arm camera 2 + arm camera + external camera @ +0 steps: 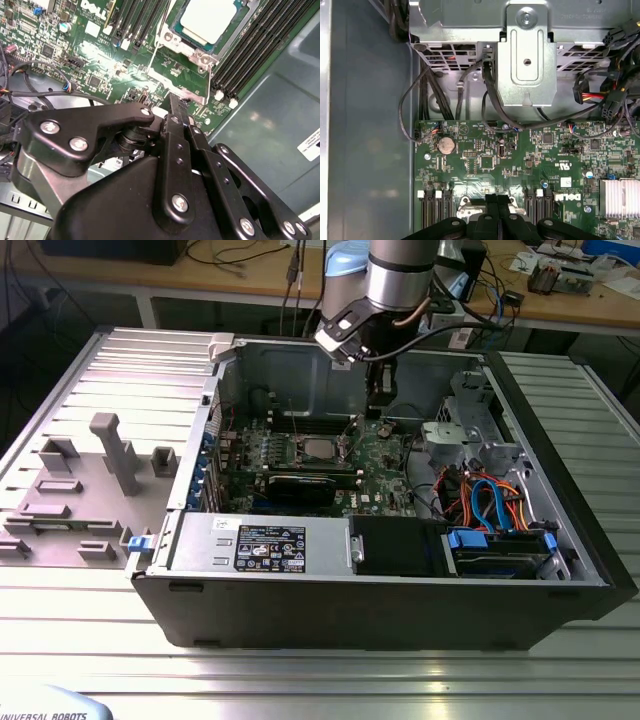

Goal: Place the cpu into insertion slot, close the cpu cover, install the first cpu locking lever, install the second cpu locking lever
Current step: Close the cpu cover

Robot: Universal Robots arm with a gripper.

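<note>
The cpu (320, 448) (209, 19), a square chip with a silvery top, lies in the insertion slot (301, 452) on the green motherboard. The cpu cover (194, 50), a silvery frame, stands open at the socket's side toward my gripper, and the chip lies uncovered. Two thin wire locking levers (154, 50) (208, 82) run along the socket's sides; in the exterior view they stand raised (291, 418) (353, 427). My gripper (381, 398) (175, 102) (498, 201) hangs shut and empty above the board, just off the socket toward the exterior view's right.
The motherboard lies inside an open computer case (560, 540). Black memory slots (260, 45) flank the socket. A metal drive cage (527, 55), cable bundles (480, 490) and a heatsink (620, 197) sit nearby. Grey fixtures (115, 450) stand on the table at the exterior view's left.
</note>
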